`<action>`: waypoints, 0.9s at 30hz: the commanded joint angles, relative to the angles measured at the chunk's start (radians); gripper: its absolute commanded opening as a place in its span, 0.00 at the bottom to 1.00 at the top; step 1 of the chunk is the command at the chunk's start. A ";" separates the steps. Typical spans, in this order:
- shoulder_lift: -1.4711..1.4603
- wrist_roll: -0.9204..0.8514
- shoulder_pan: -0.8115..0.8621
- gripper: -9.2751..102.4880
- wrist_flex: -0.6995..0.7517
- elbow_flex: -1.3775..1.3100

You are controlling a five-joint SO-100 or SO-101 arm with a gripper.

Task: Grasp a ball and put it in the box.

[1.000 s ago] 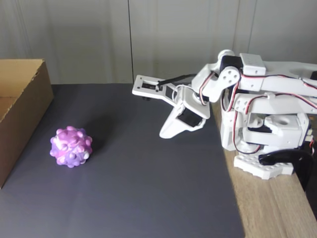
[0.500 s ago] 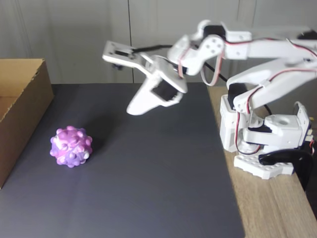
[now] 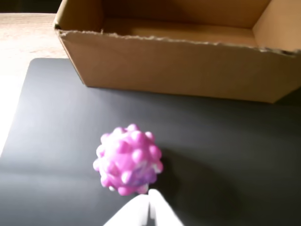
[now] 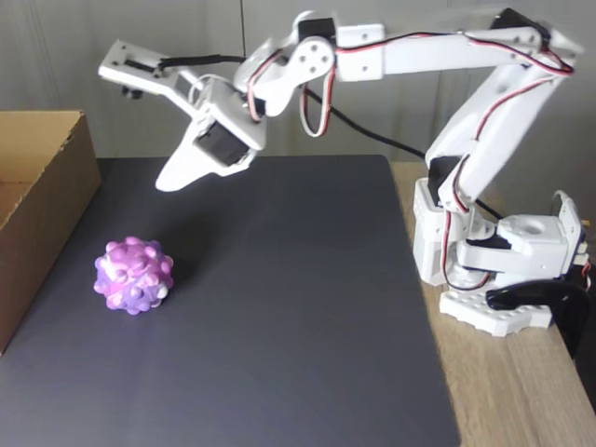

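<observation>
The ball (image 4: 134, 275) sat on the dark worktop (image 4: 298, 317) near the box (image 4: 42, 205); the tool (image 4: 172, 179) hung above the ball with its tips pressed together; it should open wide, then drop straight down.

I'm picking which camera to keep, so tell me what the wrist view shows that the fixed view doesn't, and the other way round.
Wrist view alone: the inside floor of the large brown cardboard box and its torn front rim.

Fixed view alone: the whole white arm on its base, the wooden tabletop, and the gripper raised above the mat, up and right of the ball, apparently shut.

Both: the bumpy purple, pink and white ball resting on the dark mat, apart from the box.
</observation>
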 commanded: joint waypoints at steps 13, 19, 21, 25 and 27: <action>-0.265 0.026 -0.015 0.10 -0.172 -0.107; -0.307 0.035 0.006 0.17 -0.192 -0.135; -0.316 0.044 0.011 0.19 -0.192 -0.146; -0.325 0.057 0.028 0.22 -0.192 -0.166; -0.327 0.061 0.037 0.24 -0.190 -0.170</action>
